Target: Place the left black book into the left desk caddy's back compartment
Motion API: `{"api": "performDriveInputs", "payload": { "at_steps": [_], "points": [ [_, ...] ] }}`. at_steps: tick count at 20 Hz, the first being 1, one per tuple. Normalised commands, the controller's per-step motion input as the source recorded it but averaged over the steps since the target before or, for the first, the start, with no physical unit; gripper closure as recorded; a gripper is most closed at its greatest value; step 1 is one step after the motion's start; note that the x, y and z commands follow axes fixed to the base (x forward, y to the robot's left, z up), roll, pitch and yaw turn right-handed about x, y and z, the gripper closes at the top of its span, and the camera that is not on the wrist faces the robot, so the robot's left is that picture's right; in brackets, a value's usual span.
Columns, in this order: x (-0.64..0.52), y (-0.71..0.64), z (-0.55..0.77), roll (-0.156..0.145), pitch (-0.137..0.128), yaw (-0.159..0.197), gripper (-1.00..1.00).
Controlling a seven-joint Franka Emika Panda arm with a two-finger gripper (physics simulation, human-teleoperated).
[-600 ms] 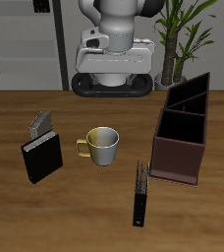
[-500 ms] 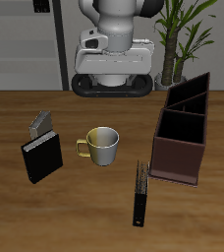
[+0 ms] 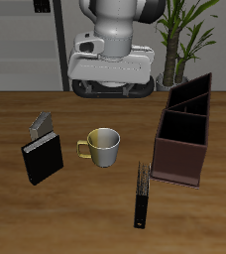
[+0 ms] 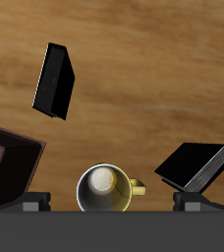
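The left desk caddy [image 3: 183, 130] stands on the table [image 3: 85, 213], its black-walled slots – the back compartment [image 3: 195, 91] among them – holding nothing visible. The mug [image 3: 103, 146] looks empty too. No lettering is readable. The left black book [image 3: 142, 194] lies near the front edge, just beside the caddy. The arm has shifted slightly since before; the gripper is open.
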Motion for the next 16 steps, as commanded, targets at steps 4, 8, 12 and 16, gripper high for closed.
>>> {"api": "performDriveInputs", "payload": {
  "at_steps": [4,8,12,16],
  "points": [
    [0.48,0.01,0.0,-0.052,-0.013,-0.058,-1.0],
    [0.3,0.14,0.02,-0.038,-0.007,-0.043,-1.0],
    [0.34,0.32,0.04,-0.007,-0.007,-0.017,-1.0],
    [0.26,0.29,0.02,-0.013,0.0,-0.035,-1.0]
  ]
}}
